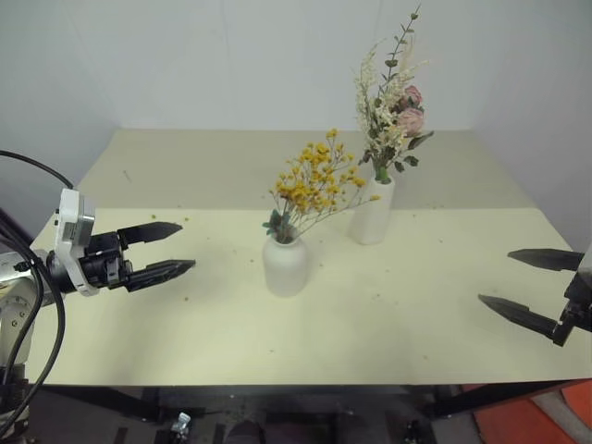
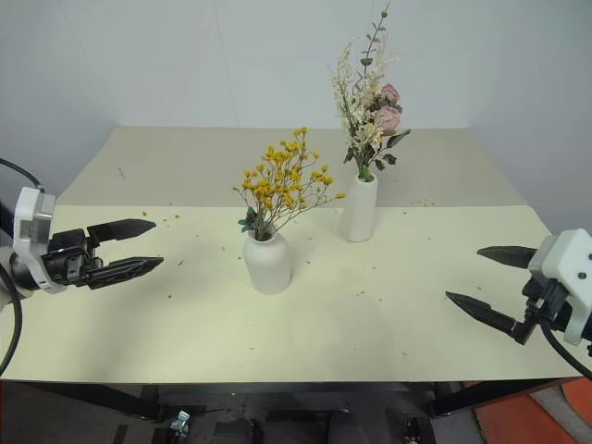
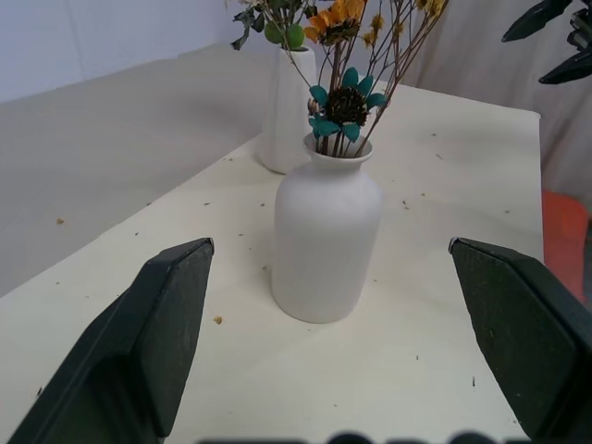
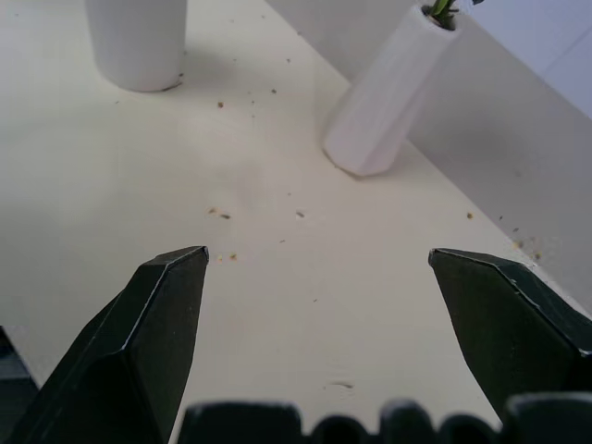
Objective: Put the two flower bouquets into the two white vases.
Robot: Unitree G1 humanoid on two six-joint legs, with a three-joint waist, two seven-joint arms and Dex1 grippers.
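Both pincers, left pincer (image 1: 176,248) and right pincer (image 1: 511,282), stood wide and empty at frame's lower edges; your brittle, light yellow bouquet (image 1: 314,180) already stood in the short vase.

Short vase (image 1: 285,266) and tall vase (image 1: 372,215): matt white, ceramic-looking. Tabletop (image 1: 388,314): smooth, matt cream. Fingers (image 3: 157,342): black, smooth plastic.

Soft, even light falls from above; no glare. The short vase (image 1: 285,266) casts a faint shadow. Focus is sharp.
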